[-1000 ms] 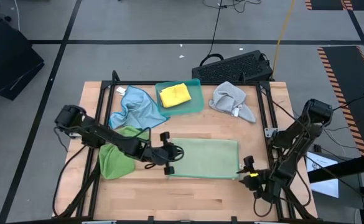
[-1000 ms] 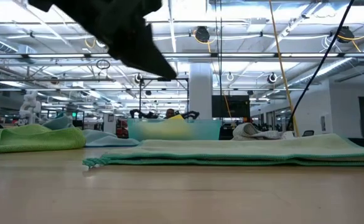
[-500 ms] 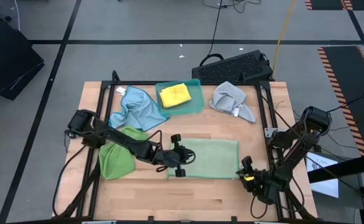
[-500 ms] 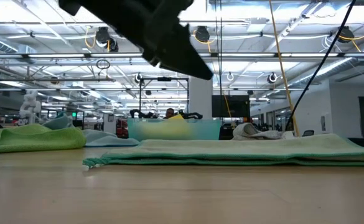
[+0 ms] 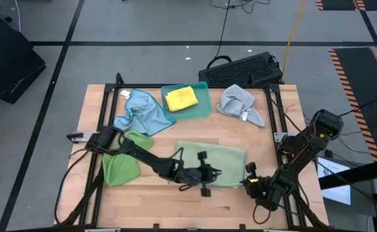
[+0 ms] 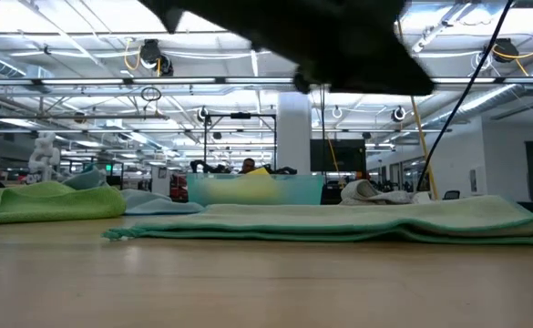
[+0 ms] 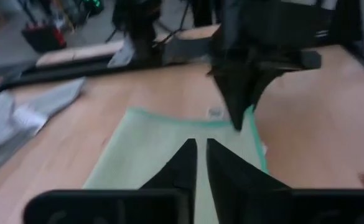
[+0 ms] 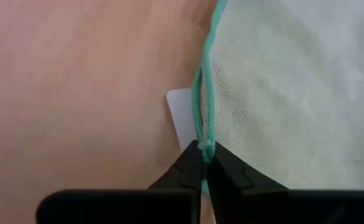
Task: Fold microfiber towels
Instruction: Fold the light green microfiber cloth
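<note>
A pale green microfiber towel (image 5: pixel 211 160) lies folded flat on the table's middle right, also seen in the low view (image 6: pixel 339 223). My right gripper (image 5: pixel 247 170) is shut at the towel's near right corner. My left gripper (image 5: pixel 215 173) hovers above the towel's near half, shut, with nothing between its fingers (image 7: pixel 200 155). A crumpled brighter green towel (image 5: pixel 124 161) lies at the left. A light blue towel (image 5: pixel 140 109) and a grey one (image 5: pixel 240 103) lie toward the far edge. A yellow one (image 5: pixel 180 98) sits in the teal tray (image 5: pixel 202 108). My right gripper pinches the towel's teal hem (image 8: pixel 201 140) at the near right corner between its two fingertips. Two hem lines run together into the fingers, so two layers. The fingers slant down from the table's near right. The towel lies flat on the table, slack.
A white label (image 8: pixel 182 118) sticks out from under the towel's edge beside my right gripper. A black case with a handle lies beyond the far edge. Black frame rails (image 5: pixel 101 109) run along the table's sides. Bare wood (image 5: pixel 194 206) lies along the near edge.
My left gripper has swept from the pale green towel's left edge toward the table's right, staying above the towel. My right gripper has moved in to the towel's near right corner and shut on its hem. The towel's left end has shifted slightly toward the table's left.
</note>
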Available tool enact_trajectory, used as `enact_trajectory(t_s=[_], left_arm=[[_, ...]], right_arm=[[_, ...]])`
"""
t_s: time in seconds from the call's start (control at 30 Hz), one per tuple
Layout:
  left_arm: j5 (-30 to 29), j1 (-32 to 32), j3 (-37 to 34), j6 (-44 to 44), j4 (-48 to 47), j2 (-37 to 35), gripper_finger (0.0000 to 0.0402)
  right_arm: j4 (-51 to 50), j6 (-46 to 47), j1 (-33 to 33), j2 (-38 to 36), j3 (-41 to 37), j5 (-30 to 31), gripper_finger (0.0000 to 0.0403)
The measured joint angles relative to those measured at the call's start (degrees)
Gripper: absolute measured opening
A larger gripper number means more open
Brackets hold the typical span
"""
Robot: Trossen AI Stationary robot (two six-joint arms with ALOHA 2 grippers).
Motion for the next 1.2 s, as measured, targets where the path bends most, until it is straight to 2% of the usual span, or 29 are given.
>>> enact_trajectory(t_s=[0.1, 0.23, 0.37, 0.47, 0.57, 0.67, 0.77, 0.9, 1.0, 1.2], left_arm=[[0.1, -1.2, 4.8, 3.3, 1.1, 3.8, 0.0079], [0.7, -2.6, 10.4, 3.0, 0.9, 8.1, 0.0154], [-2.1, -3.4, 14.2, 1.8, 0.7, 11.6, 0.0216], [-4.3, -3.7, 15.3, 1.1, 0.6, 12.7, 0.0242], [-5.8, -3.9, 15.5, -0.7, 0.3, 12.6, 0.0253], [-5.9, -4.4, 15.5, -2.4, -0.8, 12.6, 0.0255], [-5.9, -5.1, 15.5, -5.5, -2.2, 12.6, 0.0255], [-6.3, -6.0, 15.4, -8.7, -5.3, 12.6, 0.0255], [-7.0, -6.2, 15.5, -9.5, -3.8, 12.6, 0.0255], [-6.9, -5.9, 15.5, -14.7, -3.8, 12.6, 0.0255]], right_arm=[[1.9, 0.7, -1.8, -1.5, 0.0, -2.2, 0.0006], [3.3, 2.4, -4.6, -4.9, 0.0, -3.1, 0.0009], [8.3, 3.1, -8.5, -7.9, 0.0, -3.8, 0.0005], [13.9, 2.1, -12.4, -8.4, 0.1, -8.4, 0.0005], [17.0, 1.9, -15.9, -8.2, 0.1, -14.6, 0.0006], [17.0, 2.2, -17.8, -8.1, 0.0, -18.1, 0.0007], [17.0, 3.4, -18.6, -8.1, 0.0, -20.0, 0.0007], [17.1, 5.4, -19.5, -8.1, 0.0, -25.6, 0.0008], [17.1, 6.2, -19.9, -8.1, 0.0, -27.2, 0.0008], [17.0, 6.0, -19.9, -8.1, 0.0, -34.9, 0.0008]])
